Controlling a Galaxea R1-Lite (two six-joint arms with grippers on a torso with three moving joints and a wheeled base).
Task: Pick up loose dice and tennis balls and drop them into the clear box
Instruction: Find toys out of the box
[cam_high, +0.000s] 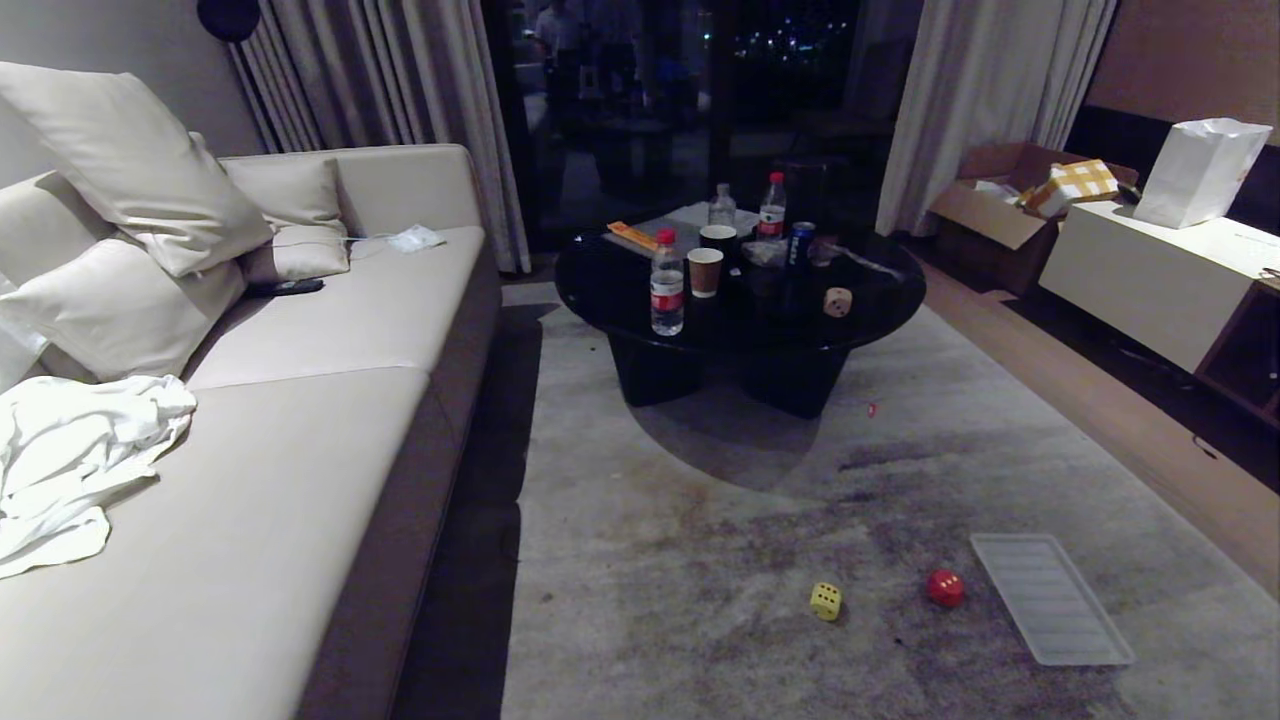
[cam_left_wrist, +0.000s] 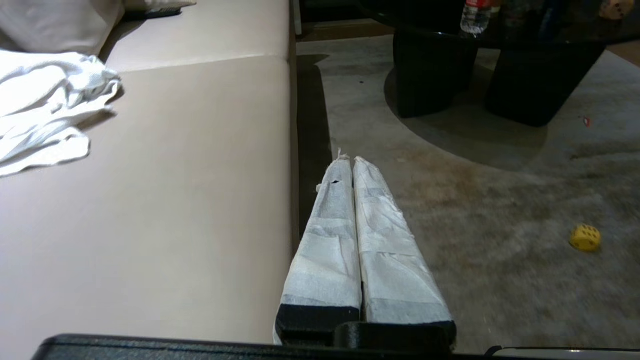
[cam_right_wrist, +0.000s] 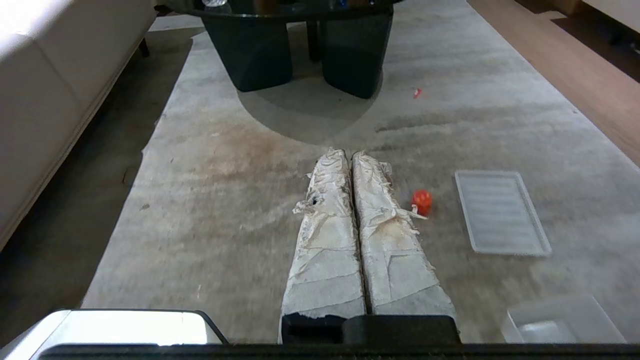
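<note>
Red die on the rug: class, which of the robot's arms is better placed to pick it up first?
Probably the right. The red die lies just beside the shut right gripper; the left gripper sees only the yellow die.

No legible text anywhere; red labels on the water bottles (cam_high: 667, 283) too small to read

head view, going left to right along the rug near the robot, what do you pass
sofa → yellow die → red die → flat ribbed lid
</note>
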